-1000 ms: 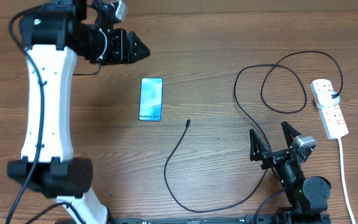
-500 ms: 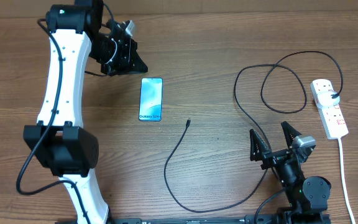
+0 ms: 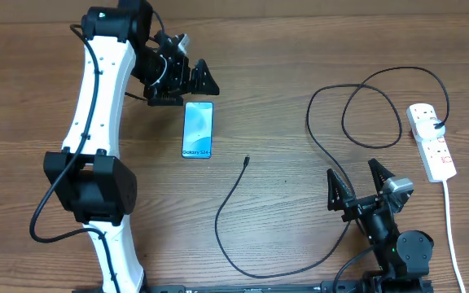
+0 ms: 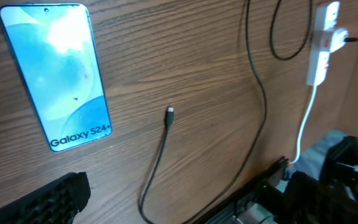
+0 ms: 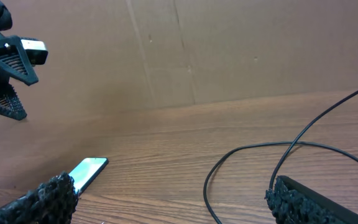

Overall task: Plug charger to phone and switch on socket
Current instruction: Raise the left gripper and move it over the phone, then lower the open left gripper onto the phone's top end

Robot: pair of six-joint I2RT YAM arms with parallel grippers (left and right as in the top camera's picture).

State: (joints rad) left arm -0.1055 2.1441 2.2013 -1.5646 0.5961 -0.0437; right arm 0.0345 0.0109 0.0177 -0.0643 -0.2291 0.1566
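Note:
The phone [image 3: 198, 129] lies flat on the wooden table, light-blue screen up, "Galaxy" text at its near end. It also shows in the left wrist view [image 4: 55, 74] and the right wrist view [image 5: 87, 171]. The charger cable [image 3: 233, 213] runs in loose loops, and its connector tip [image 3: 247, 160] lies right of the phone, apart from it [image 4: 169, 112]. The socket [image 3: 431, 140] is a white power strip at the far right. My left gripper [image 3: 203, 83] is open and empty just beyond the phone's far end. My right gripper [image 3: 357, 182] is open and empty at the near right, over the cable.
A white cord [image 3: 451, 220] runs from the socket toward the table's front edge. The cable's large loops [image 3: 373, 106] lie between the phone and the socket. A cardboard wall [image 5: 179, 50] stands behind the table.
My left arm has swung right and toward the phone, so its gripper now sits at the phone's far end. The right arm, phone and cable have not moved.

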